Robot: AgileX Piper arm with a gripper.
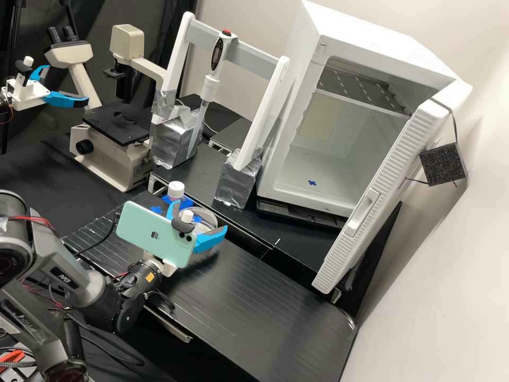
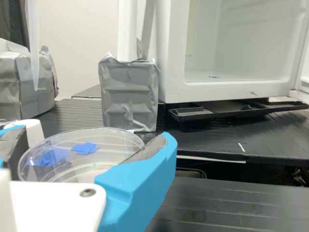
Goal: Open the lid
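We see the gripper's (image 1: 199, 215) fingers closed at the clear dish (image 2: 108, 139), contact uncertain, near the raised shelf's (image 2: 217, 140) front edge

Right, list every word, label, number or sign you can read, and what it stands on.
No words or numbers can be read surely.
Mint-green phone: small dark fruit-shaped logo, no letters.
Dark grey robot arm: white lettering, too small.
Orange label on the arm's black wrist: too small.
White pipette with red top: dark display, too small.
Clear round plastic dish: no print that I can make out.
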